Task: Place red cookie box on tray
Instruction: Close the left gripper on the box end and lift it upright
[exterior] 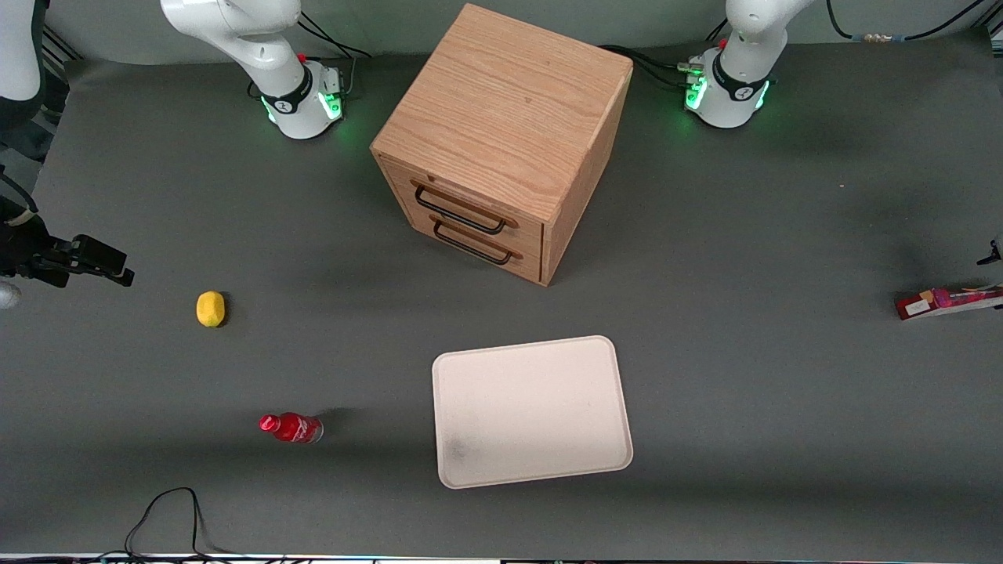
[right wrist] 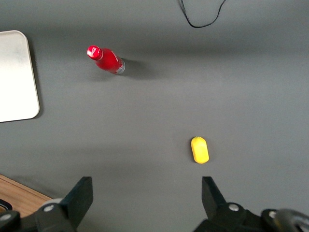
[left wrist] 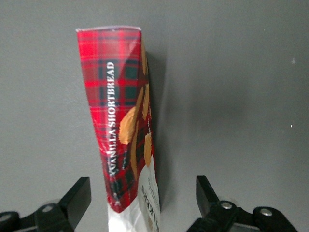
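Hand (left wrist: 144, 198) open above one red cookie box (left wrist: 123, 121); one tray (exterior: 533, 411).

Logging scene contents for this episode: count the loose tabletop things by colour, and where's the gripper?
Red: 2, the red cookie box and the small red bottle
Yellow: 1, the lemon
Cream-white: 1, the tray
Wood: 1, the drawer cabinet
Total: 5
The gripper hovers above the box, jaws open either side of it.

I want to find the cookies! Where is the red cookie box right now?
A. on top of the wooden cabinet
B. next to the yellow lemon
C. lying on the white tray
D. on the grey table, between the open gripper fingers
D: the red cookie box lies on the grey table inside the open gripper, with a gap on each side; the tray holds nothing.
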Controlling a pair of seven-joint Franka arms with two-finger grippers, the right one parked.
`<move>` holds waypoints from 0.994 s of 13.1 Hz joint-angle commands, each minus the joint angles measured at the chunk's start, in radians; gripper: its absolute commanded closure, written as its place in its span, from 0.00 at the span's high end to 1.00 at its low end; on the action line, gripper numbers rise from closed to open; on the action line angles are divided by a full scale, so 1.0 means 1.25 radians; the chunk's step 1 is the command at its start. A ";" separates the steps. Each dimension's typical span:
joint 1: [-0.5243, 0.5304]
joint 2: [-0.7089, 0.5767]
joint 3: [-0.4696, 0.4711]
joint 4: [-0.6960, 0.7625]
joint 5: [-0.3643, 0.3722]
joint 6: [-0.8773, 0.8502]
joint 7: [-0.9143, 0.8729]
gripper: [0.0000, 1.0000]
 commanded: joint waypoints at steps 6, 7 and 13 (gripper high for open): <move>0.006 0.015 -0.002 -0.012 -0.035 0.040 0.044 0.00; 0.006 0.015 -0.002 -0.012 -0.035 0.039 0.044 0.00; -0.001 0.006 -0.004 -0.009 -0.035 0.026 0.045 0.00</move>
